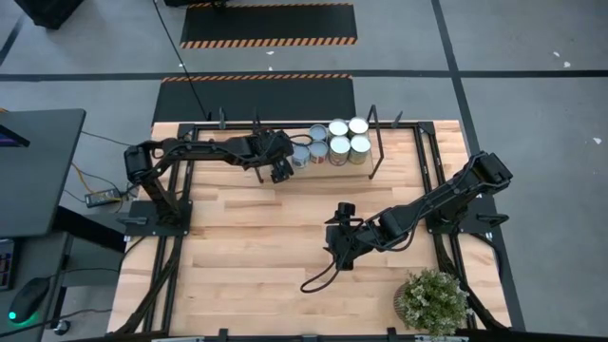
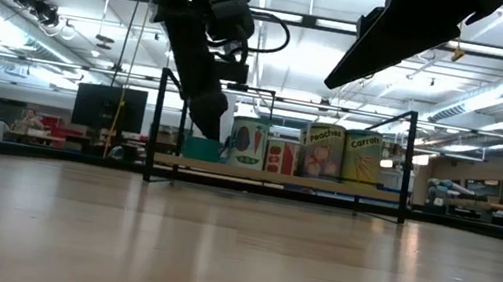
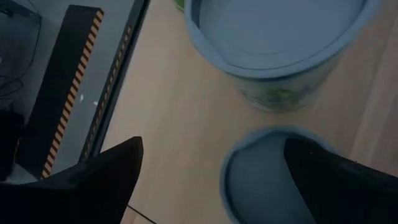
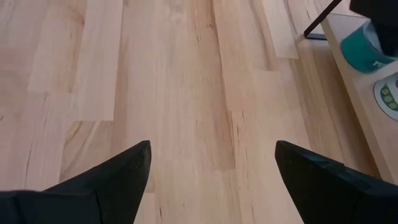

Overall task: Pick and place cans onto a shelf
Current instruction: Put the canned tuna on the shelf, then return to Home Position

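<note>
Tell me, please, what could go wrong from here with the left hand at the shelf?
1. The left hand is open at the shelf's end, one finger over a short blue-grey-topped metal can; withdrawing could tip it.
2. The cans stand packed together on the light wooden black-framed shelf, so a nudge may topple neighbours.
3. The black upright stands close beside the arm; it could be clipped.

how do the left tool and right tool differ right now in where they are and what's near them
The left tool sits at the shelf, its fingers spread either side of a can; the right tool hangs over bare tabletop, away from the cans. The left arm reaches along the table's far edge, while the right arm stretches toward the table's middle. Both are dark two-finger tools, open and holding nothing.
</note>
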`<state>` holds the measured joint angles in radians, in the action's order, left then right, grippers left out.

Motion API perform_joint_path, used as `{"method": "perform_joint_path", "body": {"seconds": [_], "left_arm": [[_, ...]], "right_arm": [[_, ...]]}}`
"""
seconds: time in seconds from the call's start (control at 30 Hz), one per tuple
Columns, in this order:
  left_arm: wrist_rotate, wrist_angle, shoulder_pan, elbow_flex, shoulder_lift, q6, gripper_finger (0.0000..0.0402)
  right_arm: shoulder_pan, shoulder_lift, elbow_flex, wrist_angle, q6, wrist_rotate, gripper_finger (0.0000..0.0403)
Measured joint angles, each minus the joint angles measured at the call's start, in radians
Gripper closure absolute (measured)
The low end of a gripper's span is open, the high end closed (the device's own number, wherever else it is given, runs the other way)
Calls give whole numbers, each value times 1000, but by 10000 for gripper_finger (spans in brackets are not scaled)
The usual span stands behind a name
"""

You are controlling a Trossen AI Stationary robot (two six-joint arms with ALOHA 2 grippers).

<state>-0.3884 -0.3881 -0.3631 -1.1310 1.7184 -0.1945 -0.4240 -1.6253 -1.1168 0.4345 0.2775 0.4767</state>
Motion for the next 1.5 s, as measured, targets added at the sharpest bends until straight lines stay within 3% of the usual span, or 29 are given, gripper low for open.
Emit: {"method": "perform_joint_path", "body": {"seconds": [0.43,0.67,0.87,1.17,1.5], "left_arm": [[-3,1,4,1,-17,2,5],[0,-7,37,2,-121,8,5],[146,5,94,8,-251,29,5],[155,125,172,228,-425,88,5],[158,306,209,482,-636,170,5]], "right_arm": [[0,0,0,3,3,-3,53],[0,0,0,14,-42,24,53],[26,0,0,16,-95,27,53],[29,0,12,15,-115,39,53],[37,83,153,-88,-90,66,53]]}}
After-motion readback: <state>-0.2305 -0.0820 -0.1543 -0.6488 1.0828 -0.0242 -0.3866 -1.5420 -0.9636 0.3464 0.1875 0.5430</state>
